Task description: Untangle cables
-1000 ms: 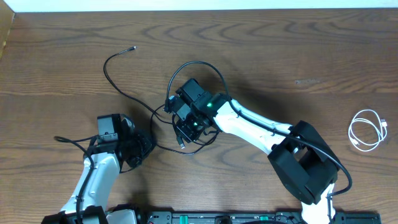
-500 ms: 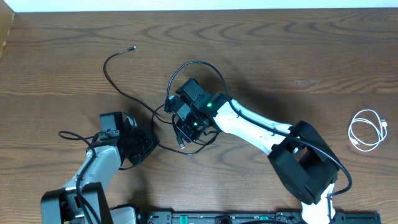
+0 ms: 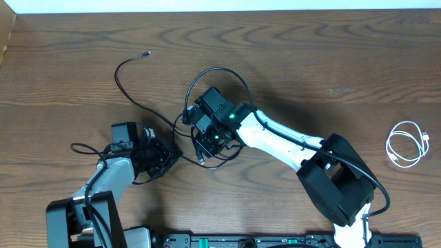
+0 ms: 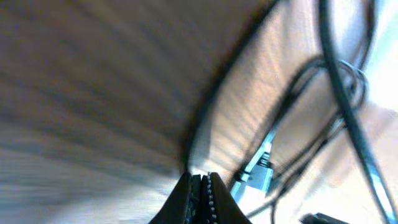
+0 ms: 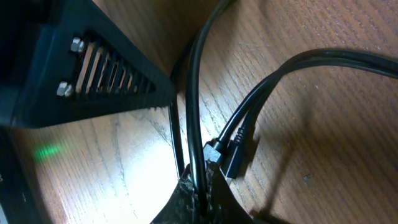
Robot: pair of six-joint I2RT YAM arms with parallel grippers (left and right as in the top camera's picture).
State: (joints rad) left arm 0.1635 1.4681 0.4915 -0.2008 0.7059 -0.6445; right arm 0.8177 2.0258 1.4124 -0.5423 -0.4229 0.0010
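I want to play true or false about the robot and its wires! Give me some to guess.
1. The white cable is knotted up with the black ones. False: it lies coiled by itself at the right side of the table, far from both grippers.
2. The table is brown wood. True.
3. The right gripper is wide open and holds nothing. False: it is shut on a black cable.
4. One black plug end lies free on the table, away from both grippers. True.
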